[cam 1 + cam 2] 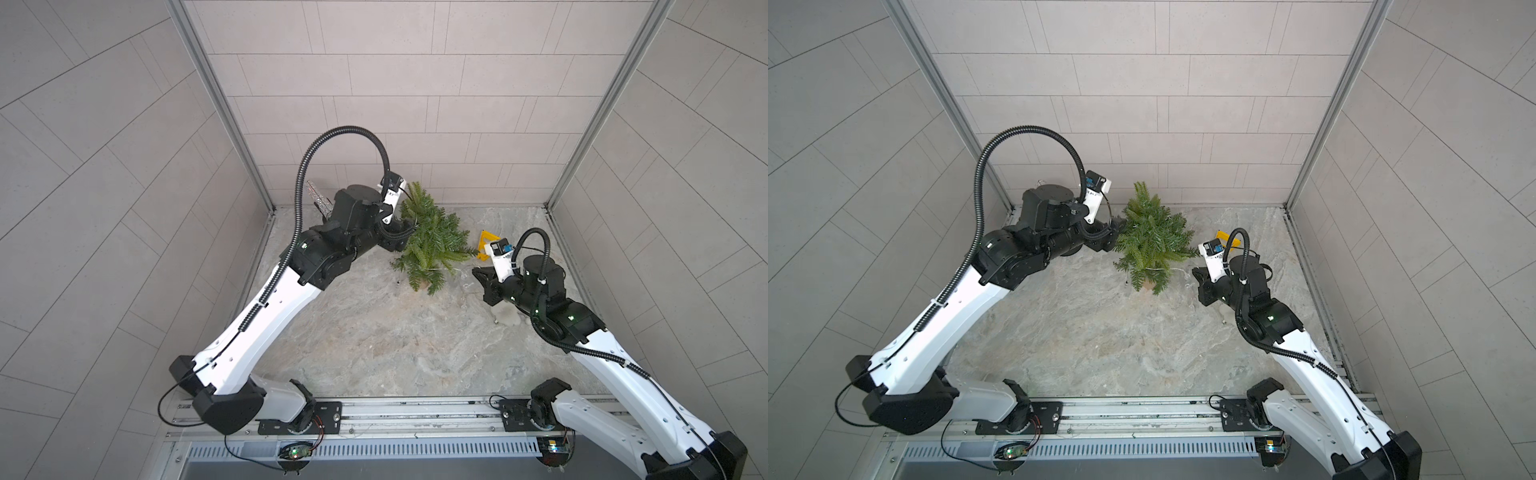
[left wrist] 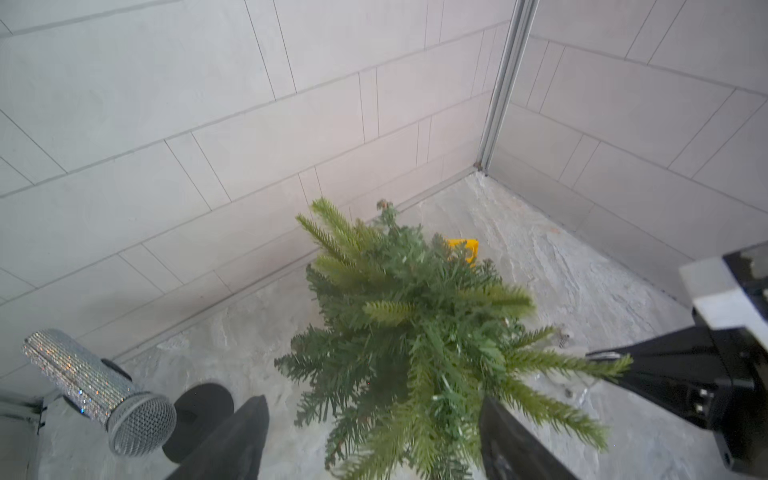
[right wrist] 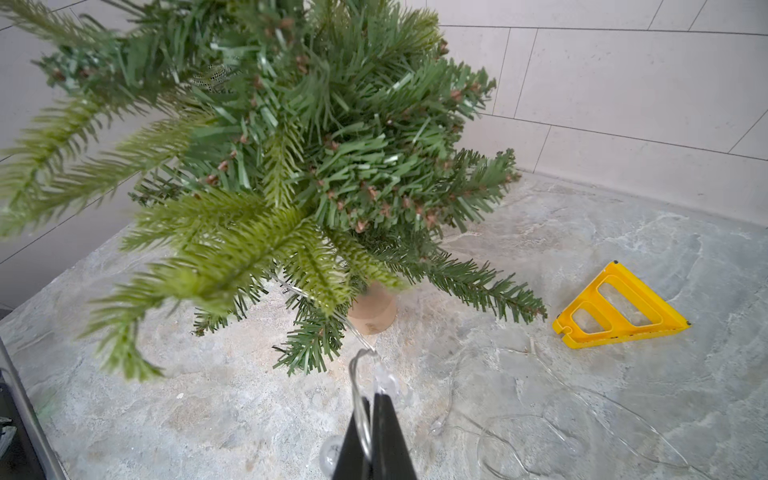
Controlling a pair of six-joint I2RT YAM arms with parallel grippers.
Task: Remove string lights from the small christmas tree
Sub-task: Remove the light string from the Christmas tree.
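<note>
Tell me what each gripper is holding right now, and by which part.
The right gripper is shut on the string lights, pinching a loop of thin wire. The left gripper is open, holding nothing.

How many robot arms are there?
2. The left arm reaches the small christmas tree; the right arm is opposite, right gripper shut on the string lights.

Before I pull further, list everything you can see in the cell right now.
tree: 1, green with tan base, upright at table's back
lights: 1 string, silvery-clear, running from tree to right gripper, rest loose on table
triangle: 1, yellow, flat, right of tree
microphone: 1, glittery silver, left of tree
toy: 1, white, table's right side, partly hidden
table: 1, grey marbled
left gripper: black, open, at tree
right gripper: black, shut on lights
</note>
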